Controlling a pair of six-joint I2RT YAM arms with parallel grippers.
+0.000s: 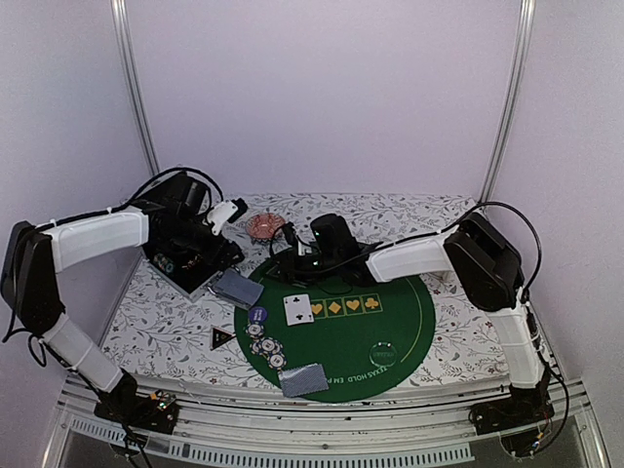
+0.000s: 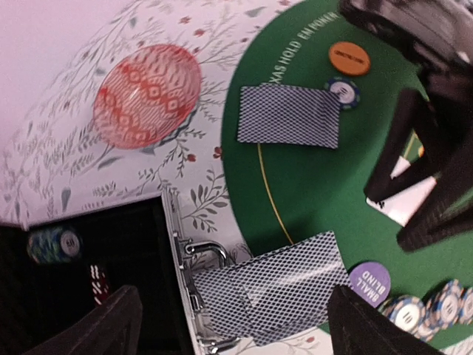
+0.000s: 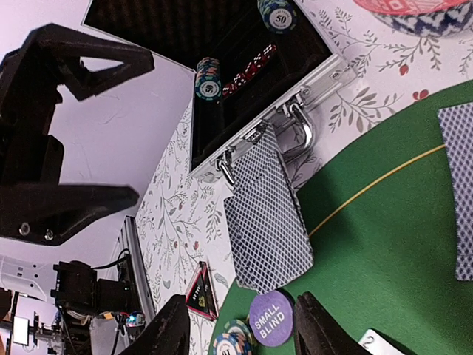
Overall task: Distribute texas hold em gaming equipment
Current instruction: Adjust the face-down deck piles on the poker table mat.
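The worktop point(image 1: 458, 327) carries a floral cloth and a green round felt mat point(image 1: 409, 312). The left jaws stand released, wide apart, with nothing between them; their dark fingers point(image 2: 111, 325) frame the lower edge of the left wrist view. Below and between those fingers lies a deck of playing cards with blue-grey diamond-pattern backs point(image 2: 273, 292). One end of the deck rests on the metal rim of an open black case point(image 2: 133, 237) and the other end reaches the mat. The deck is apart from both fingers. The right jaws are also released, parted, and grasp nothing; their fingers point(image 3: 174, 329) hang above the mat edge. In the right wrist view a purple round disc marked SMALL BLIND point(image 3: 269, 319) shows between the two fingers, and the deck lies just beyond the fingertips; contact with either cannot be determined. A row of striped-edge poker chips point(image 1: 265, 343) lies on the mat beside the purple round disc. A second card stack point(image 2: 290, 115), face down, lies farther across the mat. A blue-and-white chip point(image 2: 344, 92) is at its corner, and an orange round disc point(image 2: 348, 57) is just beside that chip. A white face-up card point(image 1: 298, 309) lies near the mat centre. Further chip stacks point(image 3: 209, 80) stand inside the case. A pink patterned dish point(image 2: 148, 95) sits on the cloth beyond the case, well apart from both sets of jaws.
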